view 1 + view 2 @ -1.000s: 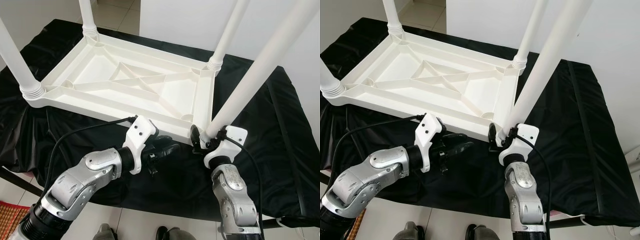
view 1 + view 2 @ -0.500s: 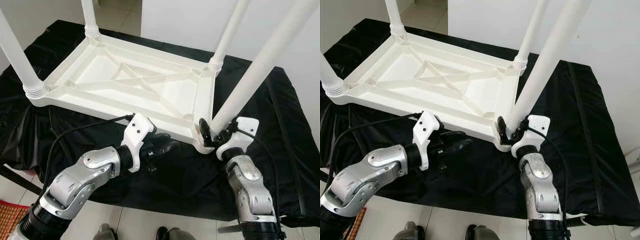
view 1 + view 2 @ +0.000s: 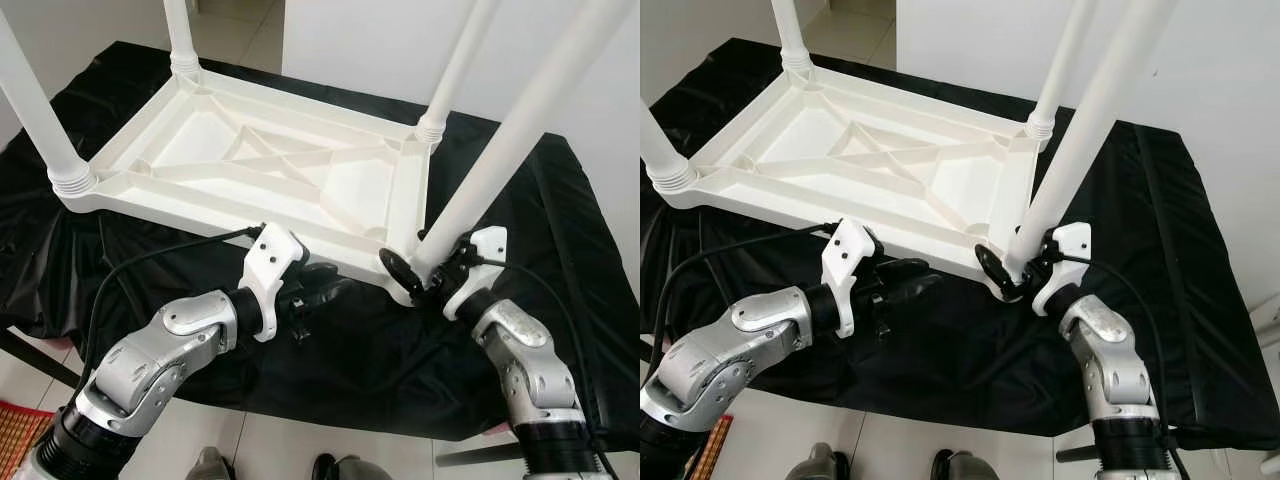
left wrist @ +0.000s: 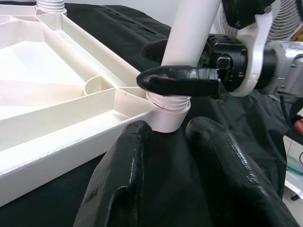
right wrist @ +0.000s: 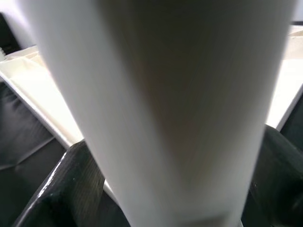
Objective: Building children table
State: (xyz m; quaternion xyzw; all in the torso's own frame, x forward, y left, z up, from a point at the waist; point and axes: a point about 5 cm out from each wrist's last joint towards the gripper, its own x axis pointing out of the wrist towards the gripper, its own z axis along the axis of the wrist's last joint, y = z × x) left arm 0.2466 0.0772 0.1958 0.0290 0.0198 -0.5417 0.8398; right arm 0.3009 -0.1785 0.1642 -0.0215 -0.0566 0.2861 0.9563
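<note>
A white plastic children's table point(image 3: 180, 205) lies upside down on a black cloth. My right gripper point(image 3: 420, 270) is shut on a long white leg point(image 3: 500, 150), low down near its threaded collar point(image 4: 168, 101). The collar sits at the table's near right corner socket point(image 4: 168, 118). In the right wrist view the leg point(image 5: 180, 94) stands between the two fingers point(image 5: 71, 189). My left gripper point(image 3: 325, 290) hovers low over the cloth just in front of the table's near long wall, pointing at that corner. Its fingers point(image 4: 123, 179) are slightly apart with nothing between them.
Three more white legs point(image 3: 30, 100) point(image 3: 180, 30) point(image 3: 455, 65) stand up from the other corners. The black cloth point(image 3: 560, 250) drapes over the work surface, whose front edge lies near my arms. White wall behind; tiled floor point(image 3: 240, 25) at far left.
My right arm has swung out to the right, its wrist turning around the leg, and the leg's base has stayed at the table's corner. The left gripper has barely moved.
</note>
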